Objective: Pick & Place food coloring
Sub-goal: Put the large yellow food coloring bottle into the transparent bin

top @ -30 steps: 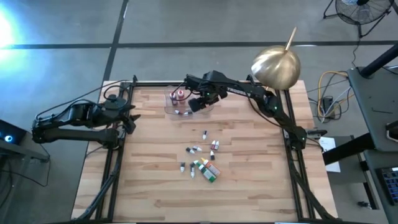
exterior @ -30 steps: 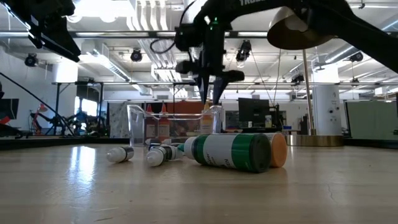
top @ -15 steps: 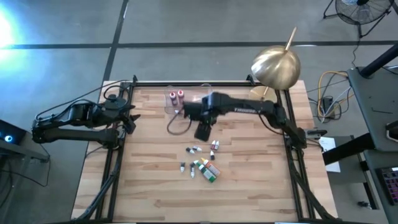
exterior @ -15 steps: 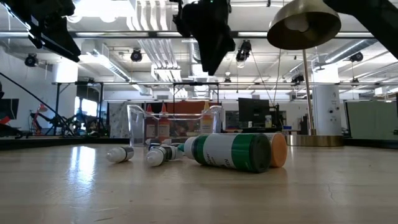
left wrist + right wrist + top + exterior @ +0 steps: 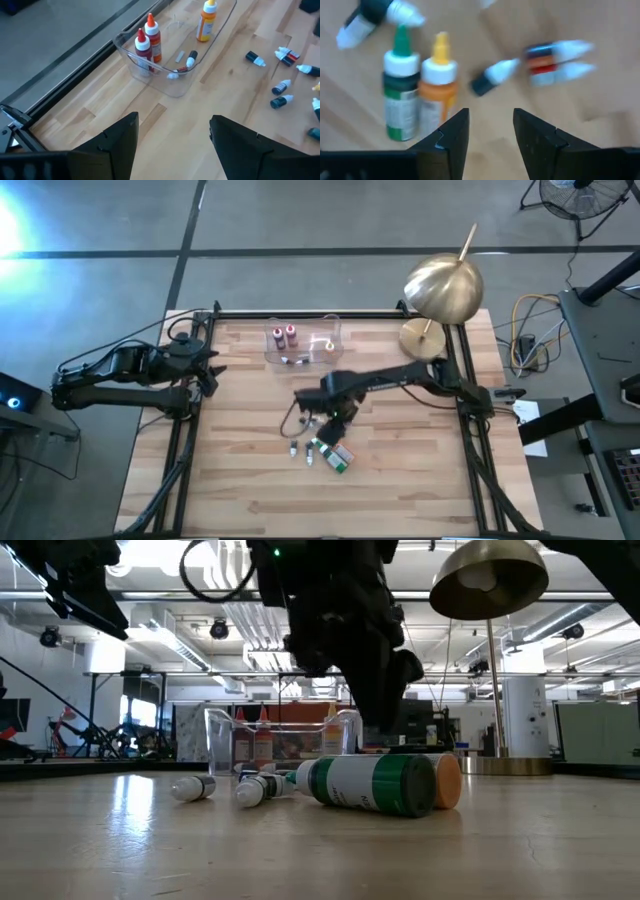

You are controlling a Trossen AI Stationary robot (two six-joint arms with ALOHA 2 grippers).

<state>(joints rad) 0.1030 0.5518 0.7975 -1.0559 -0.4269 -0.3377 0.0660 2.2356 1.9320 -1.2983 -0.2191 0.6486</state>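
Food coloring bottles lie scattered mid-counter: a green-labelled plastic dropper bottle (image 5: 399, 95) beside an orange one (image 5: 436, 90), smooth and round. We see our right tool (image 5: 490, 131) just above them, parted and empty. Rounded bottles may roll away if one finger nudges first. Farther off, the clear plastic tray (image 5: 335, 352) holds upright red bottles (image 5: 283, 335). Our left tool (image 5: 172, 145) waits open at the counter's edge.

A pale wood-plank counter (image 5: 240, 470) framed by black rails carries a clear plastic tray (image 5: 330, 350) near its far edge, a brass lamp base (image 5: 420, 338) at the far right corner, and small dropper bottles of food coloring (image 5: 335, 455) lying scattered mid-counter, among them a green (image 5: 399, 102) and an orange (image 5: 436, 92) bottle side by side.
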